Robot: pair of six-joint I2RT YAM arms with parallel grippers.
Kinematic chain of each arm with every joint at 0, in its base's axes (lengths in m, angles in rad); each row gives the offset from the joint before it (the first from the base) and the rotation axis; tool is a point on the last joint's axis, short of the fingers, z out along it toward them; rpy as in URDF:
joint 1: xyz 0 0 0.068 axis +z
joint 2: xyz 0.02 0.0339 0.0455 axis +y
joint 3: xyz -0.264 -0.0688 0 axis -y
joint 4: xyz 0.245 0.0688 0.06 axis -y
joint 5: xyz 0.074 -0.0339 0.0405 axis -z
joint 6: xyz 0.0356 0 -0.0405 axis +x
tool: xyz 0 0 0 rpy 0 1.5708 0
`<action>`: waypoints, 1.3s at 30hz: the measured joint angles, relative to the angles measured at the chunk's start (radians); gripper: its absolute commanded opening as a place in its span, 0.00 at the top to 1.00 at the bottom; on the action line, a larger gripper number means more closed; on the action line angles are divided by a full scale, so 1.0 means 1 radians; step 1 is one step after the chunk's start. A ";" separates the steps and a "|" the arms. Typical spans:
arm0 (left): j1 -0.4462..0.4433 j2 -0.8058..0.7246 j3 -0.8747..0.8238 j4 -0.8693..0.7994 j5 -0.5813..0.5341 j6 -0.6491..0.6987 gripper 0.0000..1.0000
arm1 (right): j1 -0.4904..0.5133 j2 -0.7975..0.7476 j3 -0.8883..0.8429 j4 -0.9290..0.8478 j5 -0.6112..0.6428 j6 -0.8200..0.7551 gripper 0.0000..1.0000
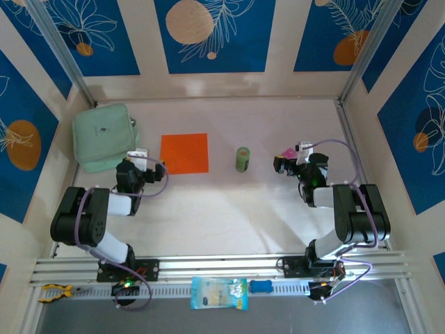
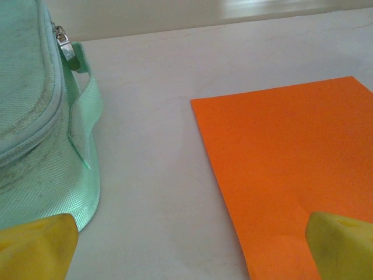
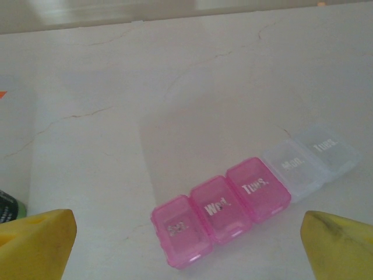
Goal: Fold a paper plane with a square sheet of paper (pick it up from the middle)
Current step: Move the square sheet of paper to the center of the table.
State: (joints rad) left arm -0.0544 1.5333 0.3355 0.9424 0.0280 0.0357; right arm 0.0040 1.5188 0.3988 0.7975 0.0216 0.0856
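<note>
1. The square sheet of paper lies flat and unfolded on the table, between the mint-green pouch and the green can.
2. Left gripper: jaws spread wide, empty, straddling the sheet's near-left corner.
3. Right gripper: equally spread, empty, over a pill box.
4. Risk: thin flat paper may skid or crumple under closing fingers, and the nearby pouch may snag one.

Left gripper and right gripper spread wide (arms folded).

White table, flat square sheet of paper, mint-green pouch, green can, pink-and-clear pill box
</note>
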 measured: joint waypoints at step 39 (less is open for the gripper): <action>-0.154 0.164 0.778 -1.059 0.405 -0.504 0.02 | 0.106 -0.423 0.272 -1.062 -0.251 0.581 0.01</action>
State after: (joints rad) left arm -0.2085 1.6970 1.1137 -0.1162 0.4332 -0.4686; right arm 0.1101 1.0954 0.6712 -0.2642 -0.2291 0.6666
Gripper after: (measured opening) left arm 0.985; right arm 0.990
